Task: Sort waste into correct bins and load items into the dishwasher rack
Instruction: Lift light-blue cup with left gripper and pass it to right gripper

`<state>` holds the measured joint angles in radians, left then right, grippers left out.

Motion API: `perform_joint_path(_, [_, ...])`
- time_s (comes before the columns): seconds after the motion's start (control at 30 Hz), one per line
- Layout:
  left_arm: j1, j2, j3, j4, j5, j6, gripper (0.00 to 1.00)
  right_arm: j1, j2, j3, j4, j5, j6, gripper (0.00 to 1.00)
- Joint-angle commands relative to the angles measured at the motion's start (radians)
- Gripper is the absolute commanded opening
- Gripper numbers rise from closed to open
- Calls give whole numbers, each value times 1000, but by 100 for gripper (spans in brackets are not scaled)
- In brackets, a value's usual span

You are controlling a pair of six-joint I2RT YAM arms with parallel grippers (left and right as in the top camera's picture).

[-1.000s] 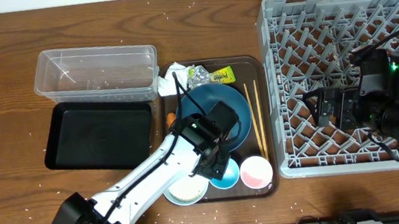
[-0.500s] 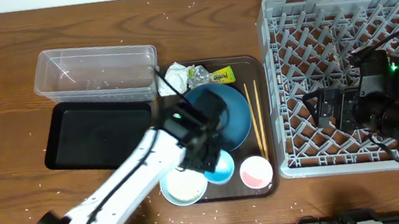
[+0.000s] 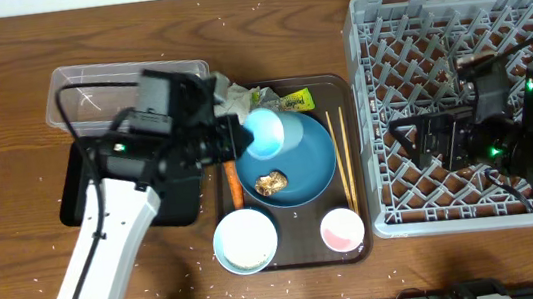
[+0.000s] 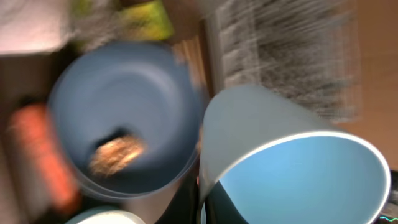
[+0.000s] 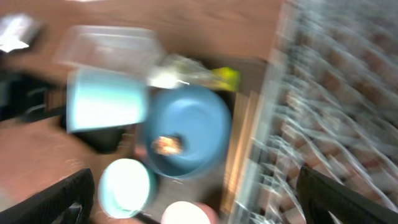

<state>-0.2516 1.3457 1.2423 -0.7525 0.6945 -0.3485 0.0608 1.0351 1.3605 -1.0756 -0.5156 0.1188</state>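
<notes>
Overhead view: left fingers [image 3: 233,139] clench the light-blue cup [image 3: 272,134], which is held on its side above the blue plate [image 3: 311,165]. Over the rack [image 3: 415,42], right fingers [image 5: 56,202] stand spread and empty.

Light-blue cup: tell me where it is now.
Overhead, the light-blue cup is tipped sideways in the left gripper, over the upper-left edge of the dark-blue plate, near the crumpled tissue.
</notes>
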Motion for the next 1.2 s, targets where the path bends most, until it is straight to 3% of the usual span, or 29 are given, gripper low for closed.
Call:
perform_joint_path(0.0, [38, 1, 19, 84, 363, -108, 6, 3, -1, 18, 62, -360, -79, 97])
perform_joint_path(0.13, [39, 1, 19, 230, 547, -224, 6, 28, -1, 18, 164, -558, -141, 97])
perform_joint_path(0.37, [37, 1, 19, 423, 737, -439, 6, 46, -1, 18, 259, -573, -144, 99])
perform_joint_path(0.73, [8, 0, 19, 443, 789, -568, 6, 89, 23, 18, 372, -573, -143, 99])
perform_joint_path(1.17, [-14, 0, 19, 503, 782, -585, 6, 172, 106, 18, 384, -610, -143, 92])
